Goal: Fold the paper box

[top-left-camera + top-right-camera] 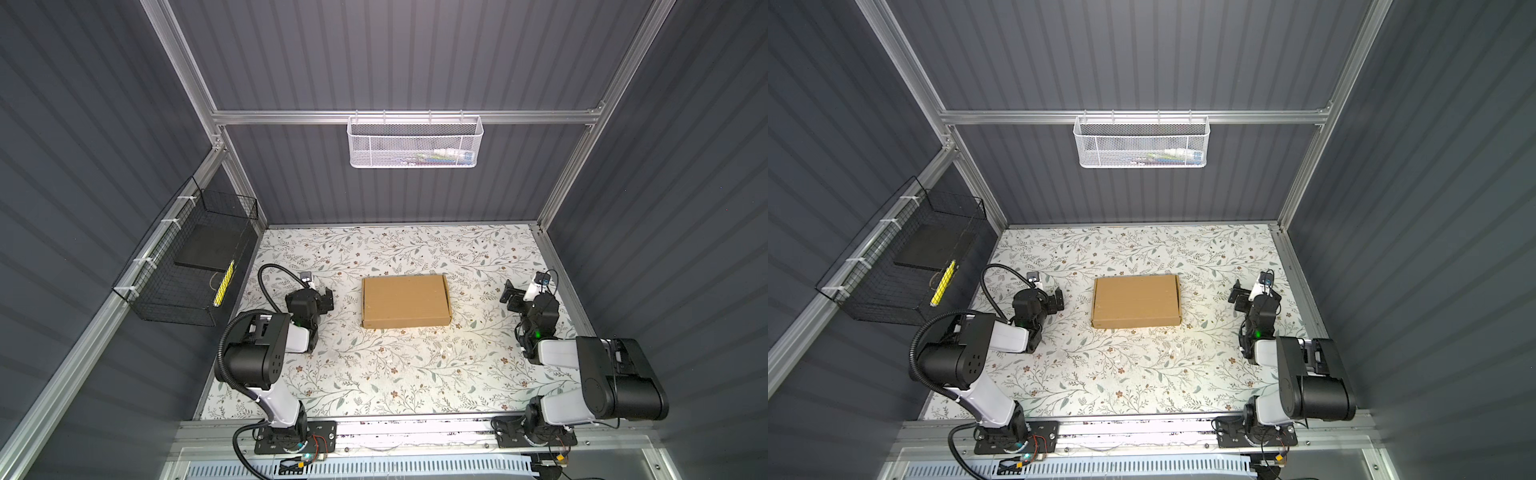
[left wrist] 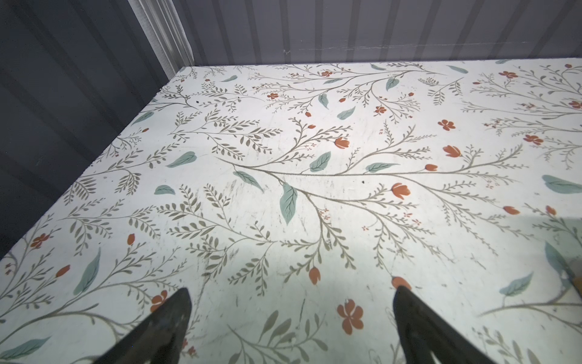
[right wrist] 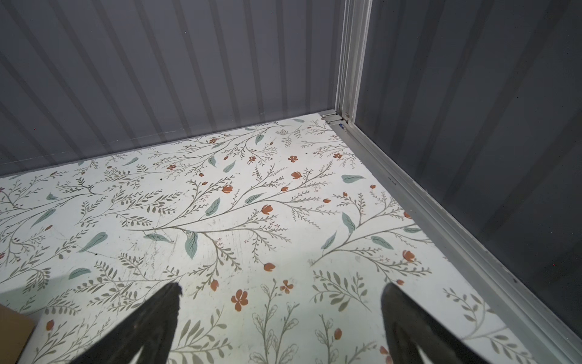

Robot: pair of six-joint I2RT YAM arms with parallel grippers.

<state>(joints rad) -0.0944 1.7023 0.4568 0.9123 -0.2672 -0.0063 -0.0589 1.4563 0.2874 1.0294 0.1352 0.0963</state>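
The box (image 1: pixel 405 302) is lying closed in the middle of the table (image 1: pixel 395 374), seemingly already folded with nothing remaining, while the left jaws and the right jaws are standing wide and empty, well apart from it.

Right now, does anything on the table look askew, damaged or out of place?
Nothing stands out. The paper box lies closed and flat in the middle of the table, roughly square to its edges, with no visible tears. The left end effector and right end effector are open, clear of it.
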